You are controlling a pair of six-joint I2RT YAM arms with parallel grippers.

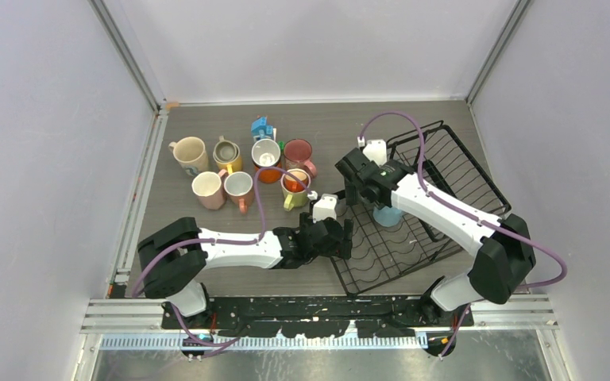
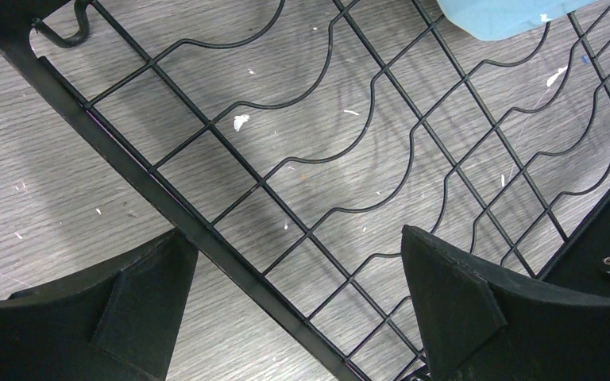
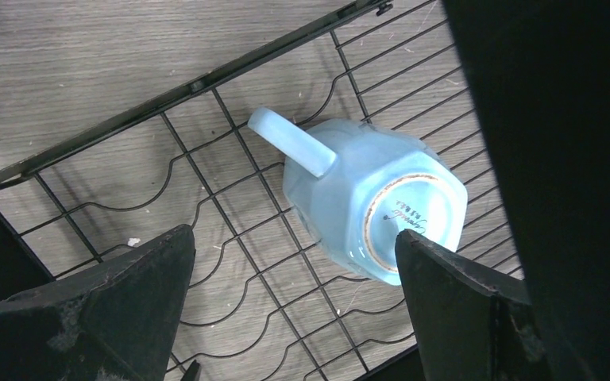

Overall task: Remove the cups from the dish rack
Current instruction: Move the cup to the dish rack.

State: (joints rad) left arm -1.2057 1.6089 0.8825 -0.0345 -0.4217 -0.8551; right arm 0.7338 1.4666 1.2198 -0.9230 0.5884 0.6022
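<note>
One cup (image 3: pixel 365 202) in dish rack (image 1: pixel 454 159), other cups (image 1: pixel 239 185) grouped left of it

Pale blue cup (image 3: pixel 349 178) in a black wire dish rack (image 3: pixel 198 82); grey woodgrain table (image 1: pixel 206 119).

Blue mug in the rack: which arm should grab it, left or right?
Right. The right gripper is open directly above the blue mug, which lies base-up in the dish rack. The left gripper, also open, hovers over the rack's bare rim, away from the mug.
</note>
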